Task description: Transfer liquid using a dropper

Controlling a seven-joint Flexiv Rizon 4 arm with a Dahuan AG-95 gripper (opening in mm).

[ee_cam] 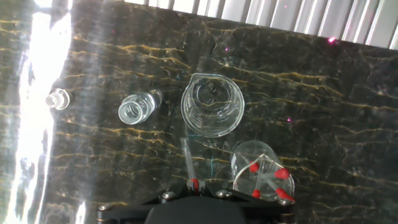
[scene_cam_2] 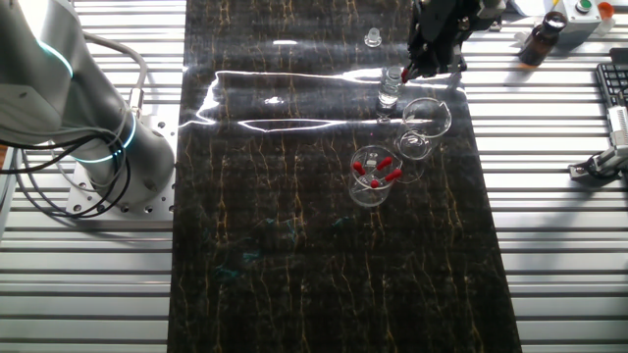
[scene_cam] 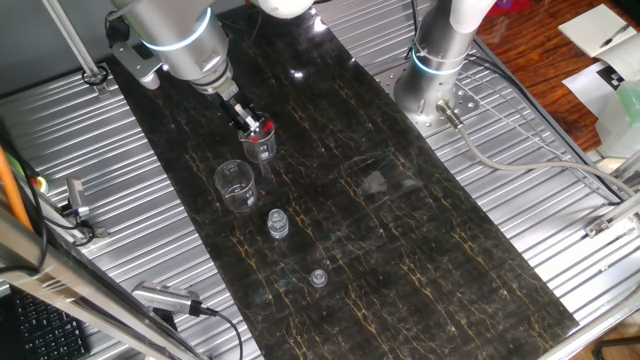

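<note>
Closest to the hand view's lens, the gripper (ee_cam: 194,186) is seen clamped on the dropper (ee_cam: 187,157), a slim clear tube with a red spot at the held end, projecting from the fingers over the table (ee_cam: 323,112). Dark marble veined in gold forms the table, flanked on both sides by ribbed metal panels (scene_cam: 560,240); strong glare is thrown across it in the other fixed view. A wooden floor (scene_cam: 530,50) is glimpsed beyond in one fixed view, and a keyboard (scene_cam: 40,325) at the near corner.

Four glass pieces are set out in a loose row. An empty beaker (ee_cam: 212,104) stands just past the dropper's tip. Beside the gripper a smaller beaker (ee_cam: 262,169) is filled with red-capped droppers (scene_cam_2: 376,173). A ribbed vial (ee_cam: 136,108) is placed near the empty beaker, and a small stopper-like piece (ee_cam: 57,99) (too small to identify) lies well apart, at the far end.

A second arm's base (scene_cam: 437,70) is bolted at the table's edge. The working arm (scene_cam: 185,40) is reached down from above, its gripper (scene_cam: 252,127) held high above the table.
</note>
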